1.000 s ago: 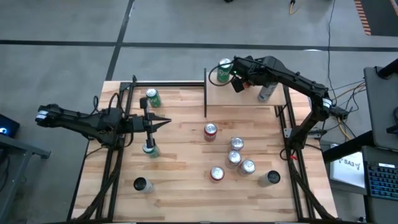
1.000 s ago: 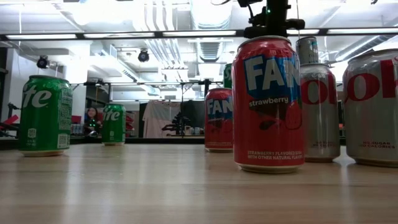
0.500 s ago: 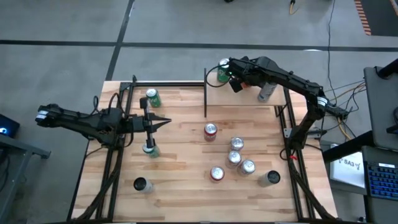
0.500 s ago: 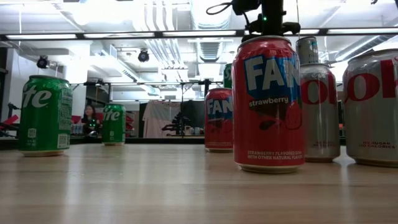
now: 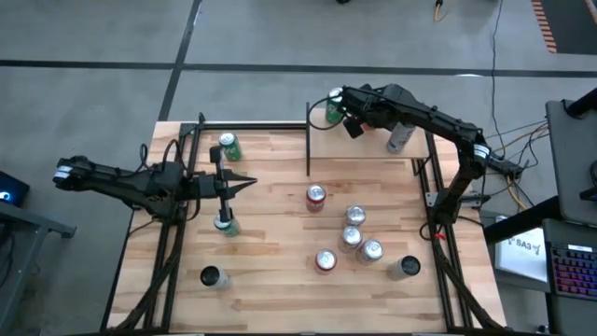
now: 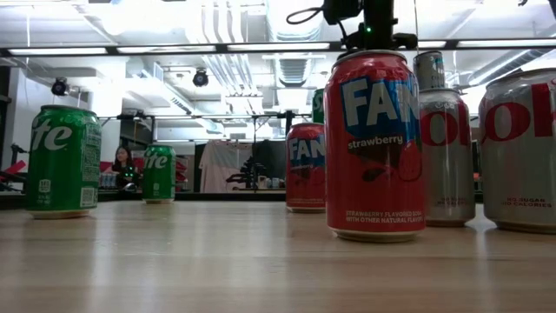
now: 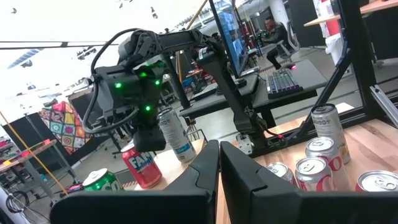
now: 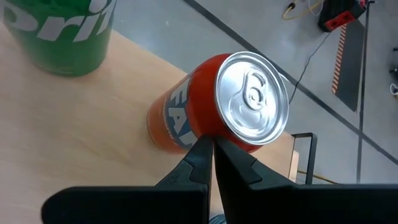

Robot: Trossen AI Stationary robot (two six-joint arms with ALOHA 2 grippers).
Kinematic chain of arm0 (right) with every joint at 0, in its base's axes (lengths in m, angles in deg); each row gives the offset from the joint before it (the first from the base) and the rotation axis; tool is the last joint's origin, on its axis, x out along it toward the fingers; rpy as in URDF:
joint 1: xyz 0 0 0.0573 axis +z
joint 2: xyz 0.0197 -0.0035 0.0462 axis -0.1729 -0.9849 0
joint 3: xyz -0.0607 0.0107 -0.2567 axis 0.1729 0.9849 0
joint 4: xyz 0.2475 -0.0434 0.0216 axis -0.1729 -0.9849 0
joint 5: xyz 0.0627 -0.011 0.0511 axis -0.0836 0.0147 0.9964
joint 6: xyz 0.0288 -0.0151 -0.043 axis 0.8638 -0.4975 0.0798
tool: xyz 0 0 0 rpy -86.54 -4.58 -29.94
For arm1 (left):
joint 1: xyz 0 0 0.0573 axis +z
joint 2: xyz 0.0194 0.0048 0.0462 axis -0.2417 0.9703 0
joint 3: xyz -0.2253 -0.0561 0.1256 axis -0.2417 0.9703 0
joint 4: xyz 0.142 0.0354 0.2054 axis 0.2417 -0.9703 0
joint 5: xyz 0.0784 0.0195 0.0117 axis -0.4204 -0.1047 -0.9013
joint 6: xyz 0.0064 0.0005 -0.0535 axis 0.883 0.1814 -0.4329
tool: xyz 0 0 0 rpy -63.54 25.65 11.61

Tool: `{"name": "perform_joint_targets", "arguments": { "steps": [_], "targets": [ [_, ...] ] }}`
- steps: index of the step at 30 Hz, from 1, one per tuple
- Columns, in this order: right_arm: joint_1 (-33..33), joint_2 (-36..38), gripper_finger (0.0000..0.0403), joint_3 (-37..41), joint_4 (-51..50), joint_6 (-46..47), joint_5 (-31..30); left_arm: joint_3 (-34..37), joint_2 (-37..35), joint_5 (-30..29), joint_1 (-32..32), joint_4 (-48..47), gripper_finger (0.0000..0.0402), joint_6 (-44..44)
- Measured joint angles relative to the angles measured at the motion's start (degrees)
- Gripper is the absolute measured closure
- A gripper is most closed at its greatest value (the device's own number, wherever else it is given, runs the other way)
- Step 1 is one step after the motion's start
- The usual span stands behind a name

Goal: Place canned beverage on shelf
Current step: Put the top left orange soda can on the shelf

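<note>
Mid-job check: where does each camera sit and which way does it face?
High: overhead, straight down on table; both arms show.
Low: tabletop level, across red can into the room; arm part at top.
Left wrist: past shut left pincer toward right arm.
Right wrist: past shut right pincer, down on orange can, shelf.
Shared: green can, high and right wrist.
</note>
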Motion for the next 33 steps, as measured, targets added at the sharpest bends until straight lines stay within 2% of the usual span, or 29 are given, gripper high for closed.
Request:
{"name": "perform_joint_targets", "arguments": {
  "steps": [25, 33],
  "targets": [
    [-0.3, 0.0, 0.0394, 0.0, 2.7, -2.3, -2.5, 0.0, 0.0, 0.0, 0.0, 0.0, 0.0402, 0.0],
    [-0.3, 0.4, 0.0394, 0.0, 2.4, -0.6, 1.0, 0.0, 0.0, 0.0, 0.0, 0.0, 0.0402, 0.0]
  ]
}}
